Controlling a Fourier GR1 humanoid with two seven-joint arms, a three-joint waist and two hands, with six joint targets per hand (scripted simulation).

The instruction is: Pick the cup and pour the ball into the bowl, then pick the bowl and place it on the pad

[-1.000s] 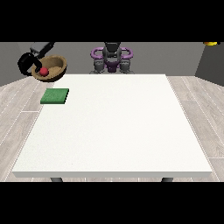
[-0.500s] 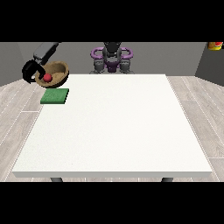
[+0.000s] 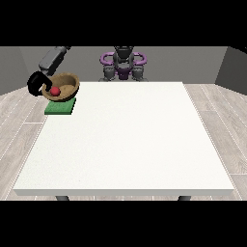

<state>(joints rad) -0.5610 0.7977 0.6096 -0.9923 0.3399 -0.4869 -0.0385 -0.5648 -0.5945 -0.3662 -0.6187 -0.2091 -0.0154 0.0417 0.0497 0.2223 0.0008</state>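
The bowl (image 3: 61, 87), ball (image 3: 55, 91) inside, is gripped by the hand at the view's left (image 3: 35, 83) just above the pad (image 3: 61, 106); it is best lowered level and centred.

A large white table (image 3: 125, 144) stands on a floor of pale grey wooden planks (image 3: 222, 125), with a grey wall (image 3: 183, 62) at the far side.
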